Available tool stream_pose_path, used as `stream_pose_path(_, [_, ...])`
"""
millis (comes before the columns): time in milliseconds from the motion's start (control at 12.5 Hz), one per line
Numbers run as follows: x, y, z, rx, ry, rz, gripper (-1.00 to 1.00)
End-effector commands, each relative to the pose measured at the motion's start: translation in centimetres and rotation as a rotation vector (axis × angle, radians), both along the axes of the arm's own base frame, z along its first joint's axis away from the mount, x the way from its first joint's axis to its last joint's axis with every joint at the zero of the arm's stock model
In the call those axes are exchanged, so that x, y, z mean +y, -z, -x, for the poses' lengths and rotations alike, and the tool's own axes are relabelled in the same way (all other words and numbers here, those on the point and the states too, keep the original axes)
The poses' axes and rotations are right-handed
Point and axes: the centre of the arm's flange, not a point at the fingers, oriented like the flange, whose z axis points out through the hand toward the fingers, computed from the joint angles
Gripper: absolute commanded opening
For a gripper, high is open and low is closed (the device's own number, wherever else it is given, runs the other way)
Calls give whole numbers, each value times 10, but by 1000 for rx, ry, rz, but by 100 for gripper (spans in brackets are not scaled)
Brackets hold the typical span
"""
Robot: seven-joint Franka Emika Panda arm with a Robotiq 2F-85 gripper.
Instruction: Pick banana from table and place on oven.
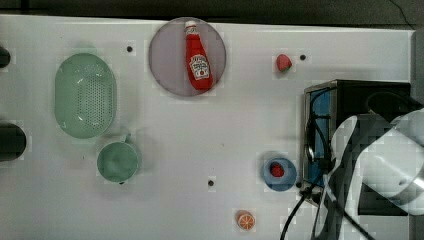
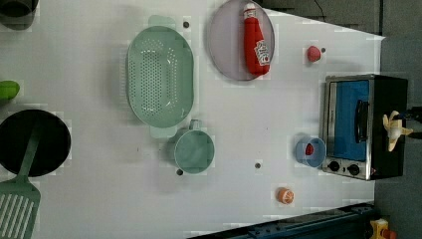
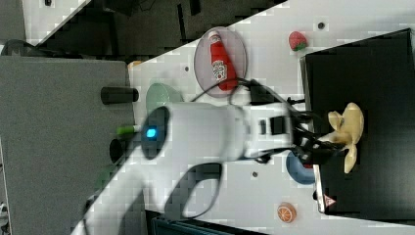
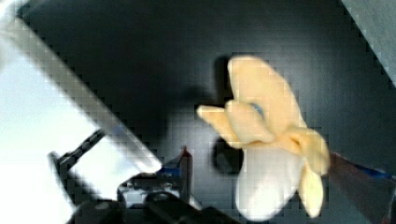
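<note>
The pale yellow half-peeled banana (image 3: 350, 129) lies on the black top of the oven (image 3: 372, 73), its peel flaps splayed. In the left view the banana (image 2: 395, 130) sits at the oven's (image 2: 388, 94) far right edge. My gripper (image 3: 320, 147) hovers right at the banana's side. In the wrist view my gripper (image 4: 266, 163) is open, with one finger (image 4: 187, 163) apart from the banana (image 4: 266, 140) and the other close by its peel. The arm (image 1: 380, 160) covers much of the oven (image 1: 360, 95) in the top view. The white table (image 1: 210, 130) stretches away from the oven.
A blue bowl (image 1: 279, 172) holding a strawberry stands just in front of the oven door. An orange slice (image 1: 245, 220), a loose strawberry (image 1: 283, 62), a ketchup bottle (image 1: 198, 57) on a purple plate, a green colander (image 1: 85, 95) and a green cup (image 1: 117, 161) are on the table.
</note>
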Motion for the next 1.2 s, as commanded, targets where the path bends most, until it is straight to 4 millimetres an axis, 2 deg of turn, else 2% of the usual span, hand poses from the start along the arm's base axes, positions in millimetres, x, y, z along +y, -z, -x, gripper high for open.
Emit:
stream_pose_path(80, [19,-132,-2,-91,-136,-12,100])
stream_pose_path(240, [72,-163,-5,-52,-115,-87,100])
stream_pose_path(400, [135,-185,-16,-77,4,-96,100])
stream_pose_path(640, [230,-201,-36,-117,143,-77,100])
stream_pose_path(800, [285,-199,-43,-132,268,-65,100])
stream_pose_path(960, [321,-185,-43,-115,342,-59,100])
stream_pose_path(1040, [330,-184,-40,-109,330,-68,100])
stream_pose_path(1200, [331,-191,-29,-119,325,-72,100])
